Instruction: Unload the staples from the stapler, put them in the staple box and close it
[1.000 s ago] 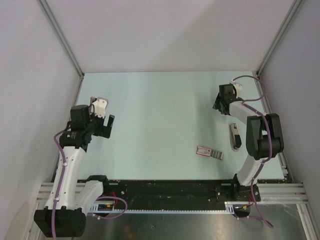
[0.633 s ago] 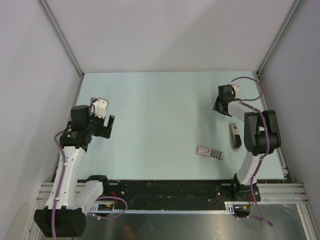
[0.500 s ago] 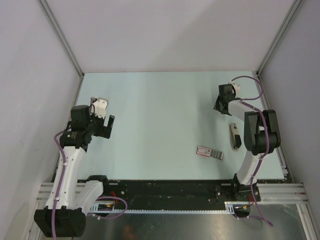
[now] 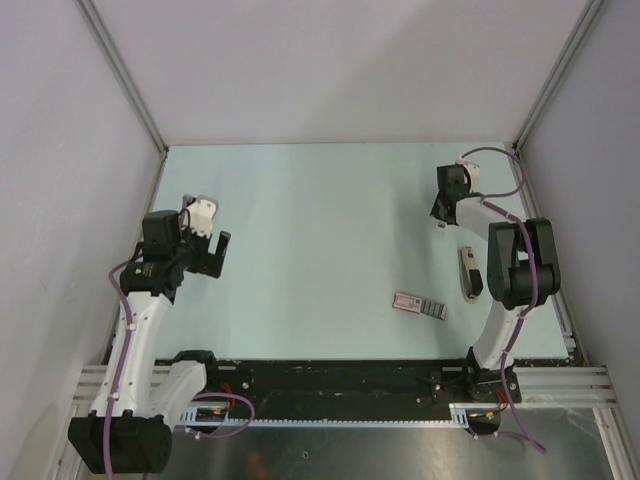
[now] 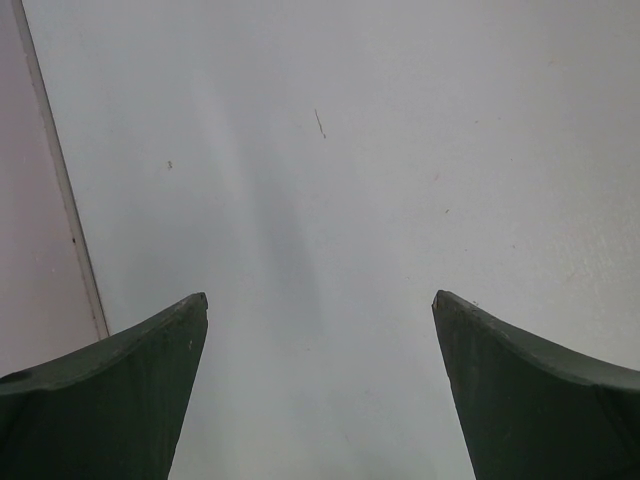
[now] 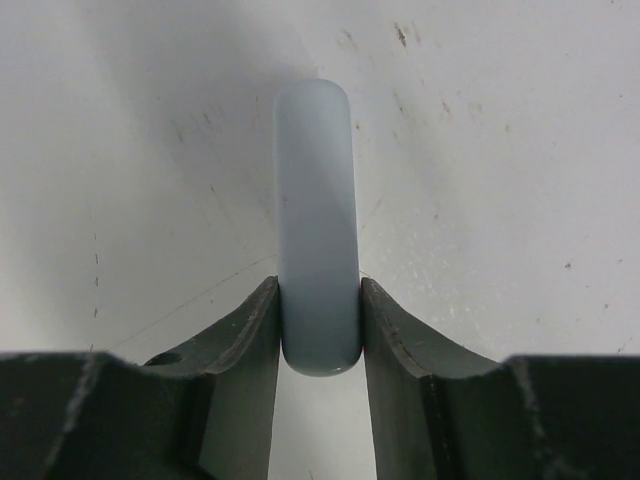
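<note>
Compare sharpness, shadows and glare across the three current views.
Top external: sharp and evenly lit across the pale green table, no glare. Left wrist: a faint grey shadow band runs down the surface ahead of the open left end effector. Right wrist: the pale blue rounded bar is crisp, with soft shadow to its left.

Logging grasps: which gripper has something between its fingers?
The right gripper, fingers against both sides of a pale rounded bar; the left gripper stands open, empty.
</note>
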